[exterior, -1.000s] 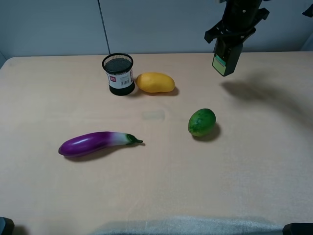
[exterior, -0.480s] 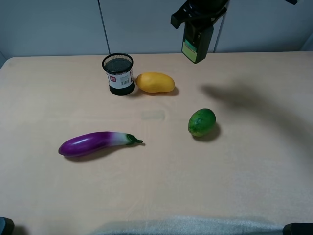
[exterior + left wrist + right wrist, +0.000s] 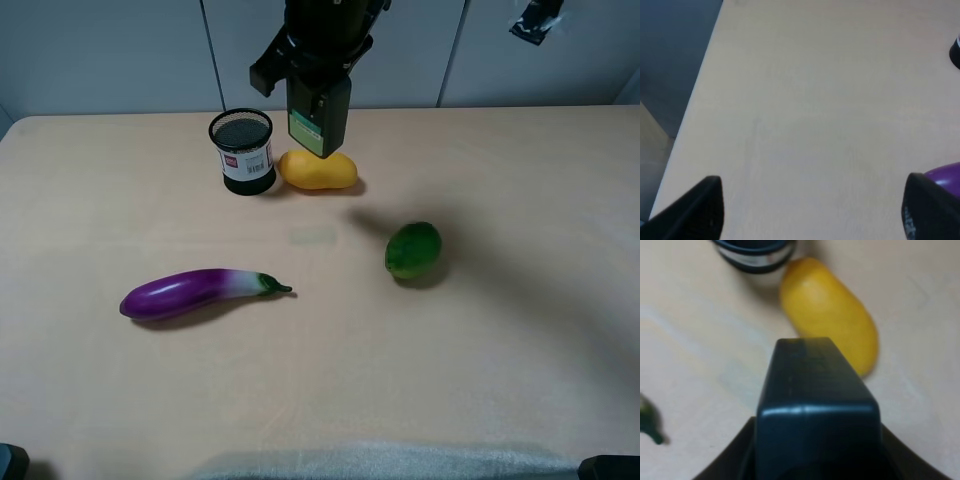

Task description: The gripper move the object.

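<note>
A: Status?
B: At counter's [image 3: 520, 360] 12 o'clock: right gripper [image 3: 316, 80] clamped on bottle's [image 3: 318, 125] upper end, held in air above mango [image 3: 330, 172]. Left gripper [image 3: 815, 205] wide open, empty
A: Handling?
B: Prob light, rigid, slick; flat sides = best hold, keep it vert

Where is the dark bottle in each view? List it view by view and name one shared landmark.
Exterior high: bottle hangs from the right pincer, top centre, overlapping the yellow mango.
Left wrist: not in it.
Right wrist: bottle fills the foreground, yellow mango beyond it.
Shared landmark: the yellow mango.
</note>
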Available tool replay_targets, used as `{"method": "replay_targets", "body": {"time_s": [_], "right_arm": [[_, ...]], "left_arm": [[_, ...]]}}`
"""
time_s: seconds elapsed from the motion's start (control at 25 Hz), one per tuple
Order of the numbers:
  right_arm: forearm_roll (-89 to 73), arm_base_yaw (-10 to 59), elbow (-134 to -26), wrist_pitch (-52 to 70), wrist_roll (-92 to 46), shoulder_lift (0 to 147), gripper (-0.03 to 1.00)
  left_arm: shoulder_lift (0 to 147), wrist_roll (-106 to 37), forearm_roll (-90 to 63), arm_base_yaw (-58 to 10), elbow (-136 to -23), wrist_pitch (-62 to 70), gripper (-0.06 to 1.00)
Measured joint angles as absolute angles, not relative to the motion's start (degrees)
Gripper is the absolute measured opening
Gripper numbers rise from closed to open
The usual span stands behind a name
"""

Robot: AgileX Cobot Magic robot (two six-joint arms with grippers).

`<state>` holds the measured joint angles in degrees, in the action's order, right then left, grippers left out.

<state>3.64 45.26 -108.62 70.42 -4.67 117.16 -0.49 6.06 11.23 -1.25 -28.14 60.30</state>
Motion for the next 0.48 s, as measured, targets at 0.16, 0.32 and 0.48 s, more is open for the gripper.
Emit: {"method": "replay_targets", "body": {"time_s": [0.16, 0.32, 0.48], "right_arm": [[3.4, 47.07, -108.62, 70.42, -4.6, 117.21, 0.3], [3.2, 47.75, -108.69, 70.02, -4.48, 118.21, 0.3], [2.79, 47.94, -108.73, 68.83, -4.48, 120.22, 0.3]], "left_arm": [[-0.49, 6.06, 11.23, -1.25, -28.14, 60.3, 0.79], [-0.49, 6.06, 11.23, -1.25, -28.14, 60.3, 0.79], [-0.49, 6.06, 11.23, -1.25, -28.14, 60.3, 0.79]]}}
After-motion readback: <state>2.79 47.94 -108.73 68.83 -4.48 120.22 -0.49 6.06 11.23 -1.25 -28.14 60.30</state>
